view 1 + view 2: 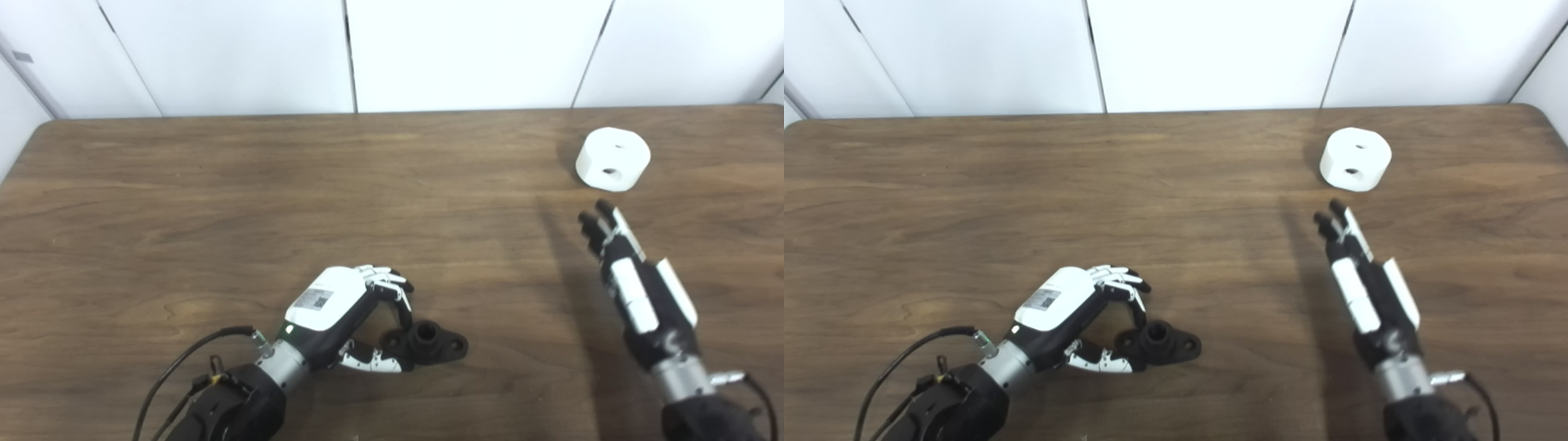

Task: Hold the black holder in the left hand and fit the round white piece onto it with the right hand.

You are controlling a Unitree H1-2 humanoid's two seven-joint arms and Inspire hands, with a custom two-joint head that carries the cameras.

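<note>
Left hand point(343, 312) pinches black holder point(429, 343) on table point(184, 202); right hand point(637, 288) released, fingers straight, round white piece point(612, 158) just beyond fingertips.

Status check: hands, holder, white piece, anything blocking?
Left hand closing around black holder, holder on table. Right hand open, short of round white piece. Nothing between them.
</note>
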